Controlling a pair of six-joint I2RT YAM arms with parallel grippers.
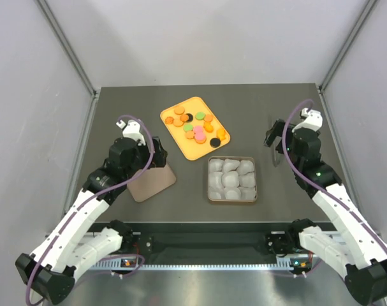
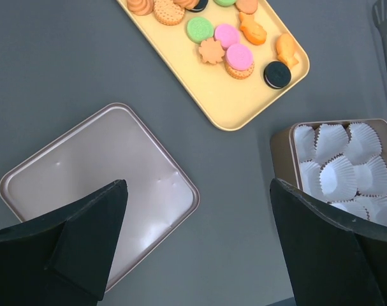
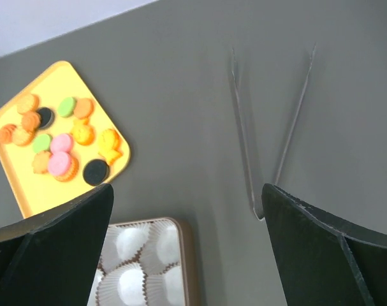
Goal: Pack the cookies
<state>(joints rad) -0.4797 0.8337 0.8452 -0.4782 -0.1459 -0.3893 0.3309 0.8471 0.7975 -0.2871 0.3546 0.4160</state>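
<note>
The cookies are small orange, pink, green and black discs lying on a yellow tray at the table's middle back. They also show in the left wrist view and the right wrist view. A square tin lined with white paper cups stands in front of the tray. My left gripper is open and empty above the tin's lid. My right gripper is open and empty over the table right of the tin.
Clear tongs lie on the dark table right of the tin, under my right gripper. The lid lies flat, left of the tin. White walls close in the table on three sides.
</note>
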